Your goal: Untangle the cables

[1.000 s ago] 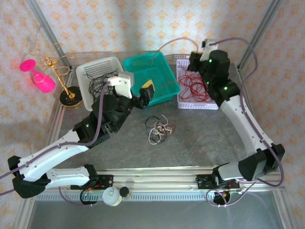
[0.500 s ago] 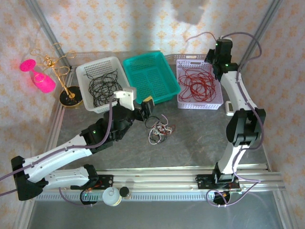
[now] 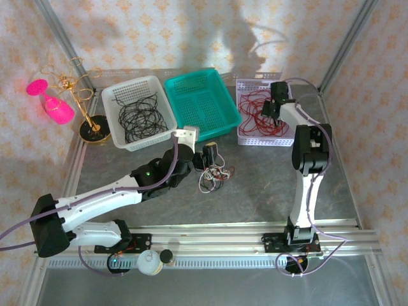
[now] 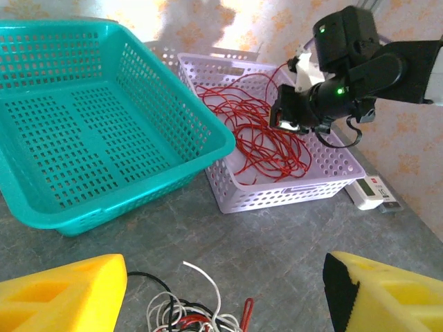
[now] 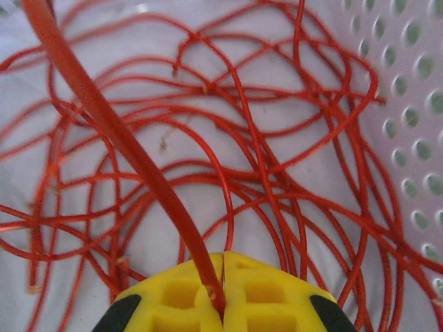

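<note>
The left gripper (image 3: pixel 210 155) hangs wide open and holds nothing, high up near the clump (image 3: pixel 213 176) of red, white and black cables on the table (image 3: pixel 255 191). The right gripper (image 5: pixel 223 280) is clamped on one red strand (image 5: pixel 118 131), low over the red cables (image 3: pixel 258 116) in the lilac basket (image 4: pixel 291 197). Black cables (image 3: pixel 140 118) lie in the white basket (image 3: pixel 131 85).

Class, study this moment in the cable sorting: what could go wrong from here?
1. The right gripper is shut on a red cable over the lilac basket; pulling away could drag the looped red pile out.
2. The left gripper, open high up near the mixed clump, may pinch several strands and tighten the knot.
</note>
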Motion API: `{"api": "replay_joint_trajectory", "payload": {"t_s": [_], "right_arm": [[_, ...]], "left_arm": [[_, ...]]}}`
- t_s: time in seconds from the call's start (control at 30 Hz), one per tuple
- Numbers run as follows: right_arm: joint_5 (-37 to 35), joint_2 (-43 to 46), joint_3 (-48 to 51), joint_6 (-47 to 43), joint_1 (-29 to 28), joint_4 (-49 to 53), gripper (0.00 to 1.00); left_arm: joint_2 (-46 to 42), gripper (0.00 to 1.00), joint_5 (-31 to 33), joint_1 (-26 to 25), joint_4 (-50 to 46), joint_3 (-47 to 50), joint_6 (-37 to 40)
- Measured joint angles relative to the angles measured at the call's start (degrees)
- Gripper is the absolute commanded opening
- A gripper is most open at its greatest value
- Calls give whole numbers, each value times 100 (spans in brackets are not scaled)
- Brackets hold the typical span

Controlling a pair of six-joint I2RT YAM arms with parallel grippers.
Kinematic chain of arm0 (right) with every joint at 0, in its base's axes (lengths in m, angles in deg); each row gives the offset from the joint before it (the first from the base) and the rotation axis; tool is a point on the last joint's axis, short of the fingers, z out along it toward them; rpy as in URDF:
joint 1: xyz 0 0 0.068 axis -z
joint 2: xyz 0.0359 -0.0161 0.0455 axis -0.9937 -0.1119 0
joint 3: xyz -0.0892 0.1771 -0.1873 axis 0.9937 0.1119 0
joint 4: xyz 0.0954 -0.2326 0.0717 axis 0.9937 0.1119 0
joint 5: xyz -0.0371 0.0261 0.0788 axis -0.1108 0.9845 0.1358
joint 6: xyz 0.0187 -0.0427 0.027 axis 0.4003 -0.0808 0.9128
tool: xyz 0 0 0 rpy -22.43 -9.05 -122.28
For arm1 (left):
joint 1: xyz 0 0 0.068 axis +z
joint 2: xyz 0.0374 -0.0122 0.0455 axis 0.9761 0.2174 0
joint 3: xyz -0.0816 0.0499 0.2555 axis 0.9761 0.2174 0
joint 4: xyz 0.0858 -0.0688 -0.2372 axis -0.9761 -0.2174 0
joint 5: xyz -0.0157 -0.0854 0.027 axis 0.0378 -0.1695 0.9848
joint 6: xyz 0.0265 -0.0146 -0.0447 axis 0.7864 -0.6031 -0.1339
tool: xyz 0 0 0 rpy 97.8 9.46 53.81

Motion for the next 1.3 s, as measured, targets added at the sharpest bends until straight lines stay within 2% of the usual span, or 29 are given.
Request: {"api": "replay_joint_trajectory", "payload": {"t_s": [0.1,0.27,0.43,0.53,0.63,1.0,1.17,1.3], "right_arm": [[0,-186,-153,-52,0,52,2],[-85,-422,-584,-164,0,122,28],[-111,-409,-697,-210,0,96,38],[-129,-238,-573,-190,0,74,53],[-149,249,-186,-149,0,37,62],[-494,2135,796,-83,-22,-621,70],[-358,2424,1248,-39,-35,-857,63],[-173,2881,2275,94,-339,-1152,61]], "left_arm": [[4,77,-44,68,48,4,-57],[101,77,-120,179,96,4,-96],[153,77,-186,210,129,138,-210],[153,77,-229,243,168,289,-295],[153,77,-293,297,201,411,-361],[162,77,-490,365,365,535,-505],[393,74,-579,466,358,588,-695],[616,69,-643,470,334,632,-944]]}}
